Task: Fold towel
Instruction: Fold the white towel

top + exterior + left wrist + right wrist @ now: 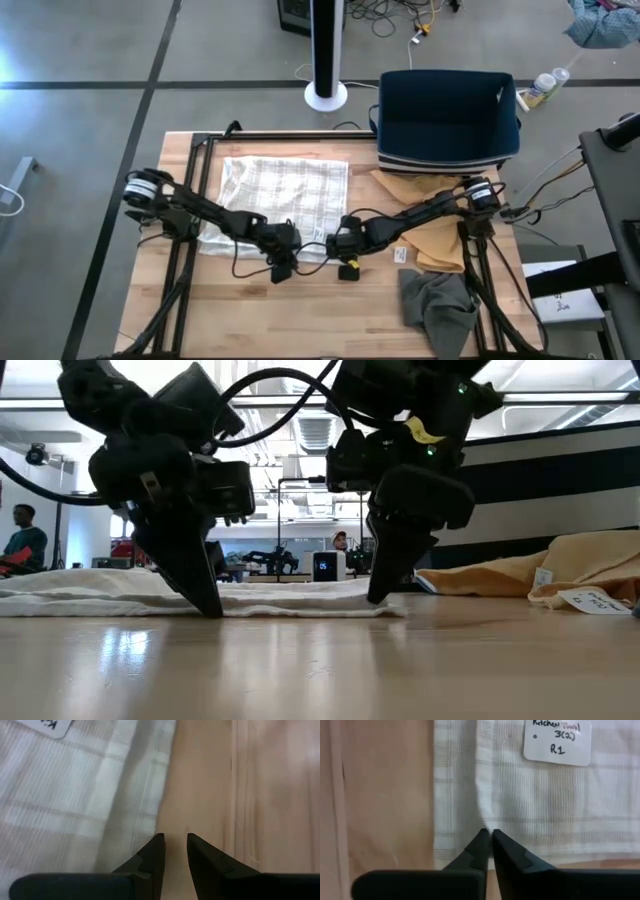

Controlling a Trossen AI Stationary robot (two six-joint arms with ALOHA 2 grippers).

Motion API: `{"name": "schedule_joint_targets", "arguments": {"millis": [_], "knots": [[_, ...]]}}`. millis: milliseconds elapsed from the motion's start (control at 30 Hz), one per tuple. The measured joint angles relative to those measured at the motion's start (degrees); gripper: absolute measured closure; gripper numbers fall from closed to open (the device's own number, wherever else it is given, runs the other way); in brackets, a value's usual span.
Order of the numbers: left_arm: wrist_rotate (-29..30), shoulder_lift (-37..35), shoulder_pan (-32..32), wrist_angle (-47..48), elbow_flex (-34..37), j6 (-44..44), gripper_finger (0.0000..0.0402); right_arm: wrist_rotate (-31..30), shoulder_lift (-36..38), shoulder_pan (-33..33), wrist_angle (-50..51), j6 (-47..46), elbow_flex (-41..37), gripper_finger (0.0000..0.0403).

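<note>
Risk of a thin or missed pinch at the right end effector point(488, 837): clenched tight right at the towel point(285, 195) hem, tips meeting on a small pucker of cloth, so possibly only a few threads caught, likely to slip free on lifting. Risk of an uneven lift too, given the left end effector point(175, 844) parted by a narrow gap and straddling the towel's edge, one finger point(152, 851) over cloth and the other over bare counter point(300, 320); cannot tell whether any fabric is gripped there. One corner rising alone would drag and skew the fold. Towel spread flat on the counter's left-centre, white with a faint check, a paper tag point(557, 740) near the right tips. Both arms stretched low across the counter toward the middle, wrists pitched steeply down, fingertips touching the surface at the towel's near edge, close together. Tan cloth point(430, 235) and grey cloth point(440, 305) lying close together on the right.
</note>
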State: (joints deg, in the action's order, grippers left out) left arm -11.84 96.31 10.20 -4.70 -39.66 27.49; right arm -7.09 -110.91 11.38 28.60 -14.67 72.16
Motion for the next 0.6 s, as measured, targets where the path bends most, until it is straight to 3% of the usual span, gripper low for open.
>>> {"name": "schedule_joint_targets", "arguments": {"millis": [167, 600], "knots": [[0.39, 0.66, 0.00, -0.25, -0.46, -0.02, 0.0327, 0.20, 0.07, 0.67, 2.73, -0.28, 2.56, 0.0395], [0.79, 0.15, 0.00, 0.37, -0.05, -0.22, 0.0327, 7.35, 0.09, 2.51, 2.68, -1.93, 3.17, 0.0401]]}}
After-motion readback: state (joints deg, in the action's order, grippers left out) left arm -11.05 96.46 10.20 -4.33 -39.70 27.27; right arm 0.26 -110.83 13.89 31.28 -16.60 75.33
